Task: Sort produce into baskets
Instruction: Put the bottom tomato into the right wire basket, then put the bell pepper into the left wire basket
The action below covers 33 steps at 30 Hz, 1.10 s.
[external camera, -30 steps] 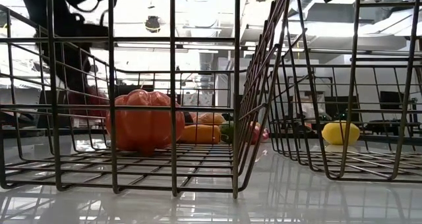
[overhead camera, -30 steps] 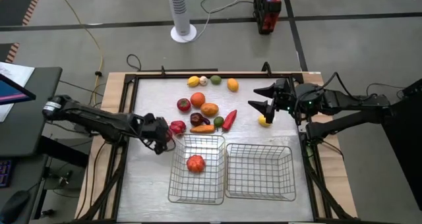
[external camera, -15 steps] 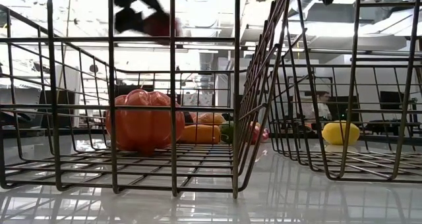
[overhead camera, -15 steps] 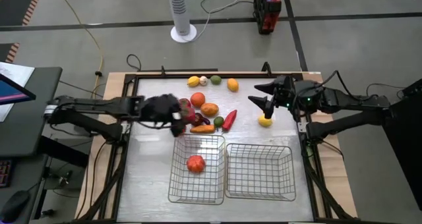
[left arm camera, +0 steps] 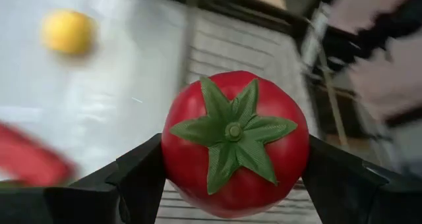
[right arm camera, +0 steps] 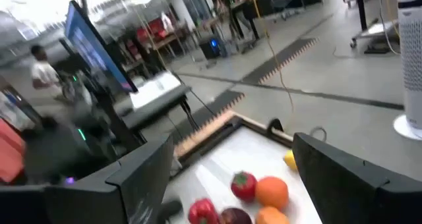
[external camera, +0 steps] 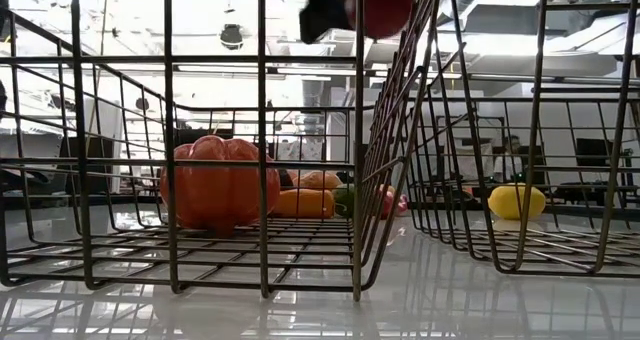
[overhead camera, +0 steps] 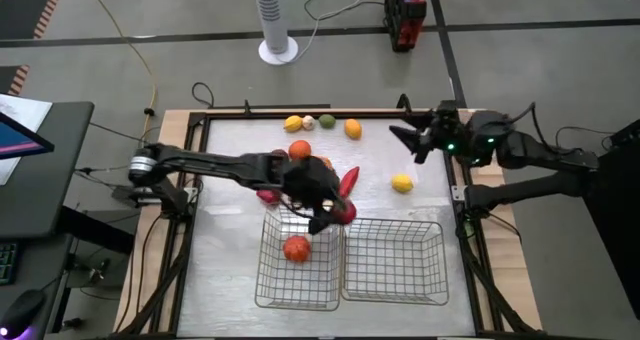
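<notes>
— Where was the left gripper (overhead camera: 332,216), and what did it carry?

— It hung over the far edge of the left basket (overhead camera: 268,280), close to the gap between the two baskets. Its two fingers were clamped on a red tomato (left arm camera: 235,143), one on each side, the green star-shaped calyx facing the wrist camera. In the low view the tomato (external camera: 380,4) showed high above the wire rims.

— And the baskets themselves?

— They stood side by side at the near side of the table (overhead camera: 225,240). The left one held a single orange-red tomato (overhead camera: 295,248); the right basket (overhead camera: 393,262) had nothing visible inside.

— The rest of the produce?

— Still out on the table beyond the baskets. A yellow lemon (overhead camera: 401,184) lay alone to the right. Along the far edge sat a yellow fruit (overhead camera: 292,124), a whitish piece (overhead camera: 309,123), a green one (overhead camera: 326,122) and an orange one (overhead camera: 352,129). An orange (overhead camera: 299,150) and a long red pepper (overhead camera: 349,178) lay just beside the left arm.

— The right gripper (overhead camera: 410,143)?

— Raised at the far right of the table, holding nothing, its fingers spread wide.
</notes>
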{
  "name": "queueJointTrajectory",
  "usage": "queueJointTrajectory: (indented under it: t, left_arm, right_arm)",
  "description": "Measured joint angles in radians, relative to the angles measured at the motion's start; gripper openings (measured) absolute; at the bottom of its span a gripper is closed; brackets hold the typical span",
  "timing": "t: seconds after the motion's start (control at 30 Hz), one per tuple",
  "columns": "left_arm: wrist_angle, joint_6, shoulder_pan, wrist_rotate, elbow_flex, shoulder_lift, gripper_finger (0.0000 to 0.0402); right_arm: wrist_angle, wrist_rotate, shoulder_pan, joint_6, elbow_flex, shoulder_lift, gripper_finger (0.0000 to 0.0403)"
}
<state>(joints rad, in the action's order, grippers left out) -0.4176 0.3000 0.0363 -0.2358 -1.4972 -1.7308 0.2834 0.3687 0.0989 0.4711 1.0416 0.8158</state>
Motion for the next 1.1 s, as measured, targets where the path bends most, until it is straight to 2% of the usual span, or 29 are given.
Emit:
queueJointTrajectory:
  t: [0.07,0.17,0.3,0.63,0.97,1.1]
  left_arm:
    - [0.016,0.006,0.01,-0.062,-0.024,-0.047,0.0292]
    - [0.035,0.009,0.024,-0.084,-0.044,-0.092,0.0304]
    - [0.054,0.007,0.032,-0.081,-0.045,-0.104,0.0324]
    - [0.104,0.03,0.037,-0.076,-0.046,-0.104,0.0317]
    - [0.149,0.031,0.046,-0.063,-0.046,-0.104,0.039]
    - [0.063,0.013,0.02,-0.072,-0.046,-0.062,0.0396]
  right_arm:
    - [-0.004,0.0,0.002,0.0,0.0,-0.018,0.034]
    - [-0.003,0.0,0.002,0.0,0.0,-0.034,0.034]
    - [-0.002,0.0,0.002,0.0,-0.001,-0.041,0.034]
    - [-0.001,0.0,0.001,0.003,-0.001,-0.029,0.034]
    - [-0.003,-0.005,0.001,0.03,-0.001,-0.016,0.034]
    - [-0.006,-0.006,0.001,0.03,-0.001,-0.021,0.034]
